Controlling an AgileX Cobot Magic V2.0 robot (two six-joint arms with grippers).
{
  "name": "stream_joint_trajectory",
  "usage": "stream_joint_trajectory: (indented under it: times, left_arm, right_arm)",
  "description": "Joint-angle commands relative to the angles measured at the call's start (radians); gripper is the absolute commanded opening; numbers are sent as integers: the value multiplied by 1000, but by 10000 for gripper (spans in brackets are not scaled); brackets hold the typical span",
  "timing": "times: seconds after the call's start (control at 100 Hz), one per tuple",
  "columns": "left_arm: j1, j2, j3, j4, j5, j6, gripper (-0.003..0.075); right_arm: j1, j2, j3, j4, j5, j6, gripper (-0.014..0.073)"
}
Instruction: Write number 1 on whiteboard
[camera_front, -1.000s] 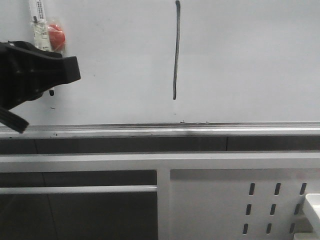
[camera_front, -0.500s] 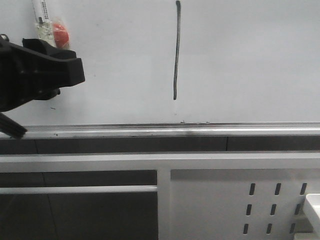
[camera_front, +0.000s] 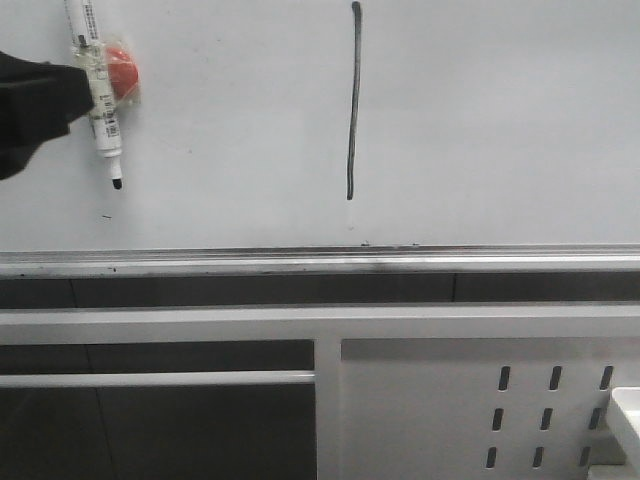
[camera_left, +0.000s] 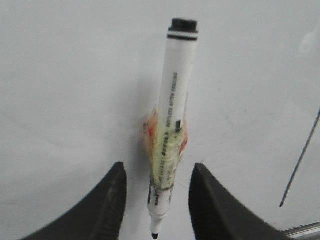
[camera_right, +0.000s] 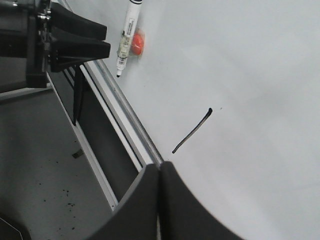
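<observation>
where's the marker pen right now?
In the front view the marker pen is stuck on the whiteboard at upper left, tip down beside a red magnet, well left of the number 1. The open left gripper straddles it, not gripping.

1. The setting looks like a robotics lab or test bay.
2. A large whiteboard (camera_front: 480, 120) with a metal rail (camera_front: 320, 262) stands over a white frame with a perforated metal panel (camera_front: 480, 410).
3. The right wrist view shows a bare, speckled grey concrete floor (camera_right: 45, 170).
</observation>
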Motion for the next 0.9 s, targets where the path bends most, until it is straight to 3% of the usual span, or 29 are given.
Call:
stream_joint_trajectory:
  times: [0.0, 0.08, 0.29, 0.49, 0.74, 0.89]
  left_arm:
    - [-7, -73, 20, 67, -225, 33, 133]
    - [-7, -134, 68, 113, -219, 115, -22]
    - [-7, -264, 126, 75, -20, 160, -20]
    - [-7, -296, 126, 81, 80, 287, -20]
    - [-7, -302, 92, 86, 122, 411, -20]
    - [-7, -345, 12, 53, 246, 507, -20]
  right_arm:
    - [-2, -40, -4, -19, -103, -3, -69]
    - [-2, -106, 46, -19, -185, -3, -69]
    - [-2, -348, 300, -15, -458, -3, -69]
    - [-2, -529, 630, 208, -635, -3, -69]
    - [-2, -571, 970, 208, -991, -3, -69]
    - [-2, -571, 1025, 208, -1005, -3, -69]
